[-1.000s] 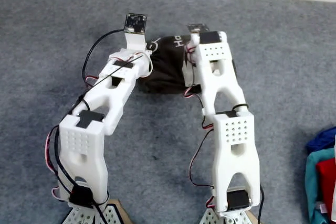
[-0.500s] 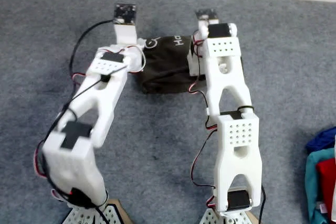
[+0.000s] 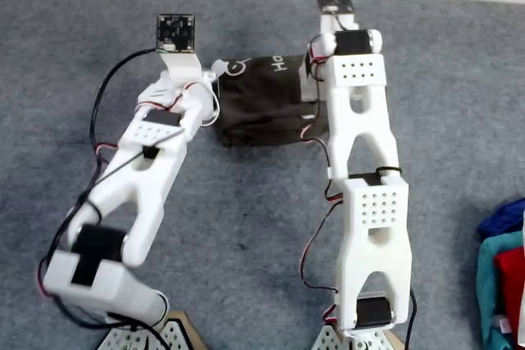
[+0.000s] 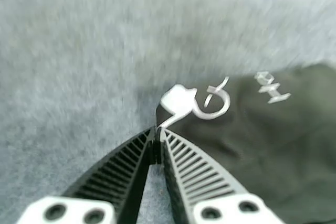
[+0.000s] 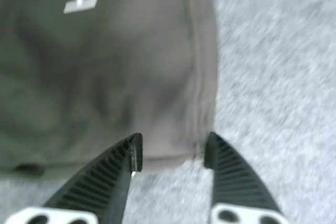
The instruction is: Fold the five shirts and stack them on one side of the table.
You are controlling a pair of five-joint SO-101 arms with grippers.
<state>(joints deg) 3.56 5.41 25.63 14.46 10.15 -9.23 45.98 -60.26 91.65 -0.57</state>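
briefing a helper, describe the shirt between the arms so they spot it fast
On the grey table, look at the far middle. A shirt lies there, dark brown with white print; the pile at the right edge is blue, teal, red.

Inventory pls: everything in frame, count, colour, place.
dark shirt: 1, dark brown with white print, folded, far middle of the table.
shirt pile: blue, teal and red layers, count unclear, table's right edge.
table: 1, grey, felt-like top.
left arm: 1, white, reaching to the dark shirt's left end.
right arm: 1, white, over its right end.
left tool: black, shut on the dark shirt's corner.
right tool: black, open, astride the dark shirt's edge.
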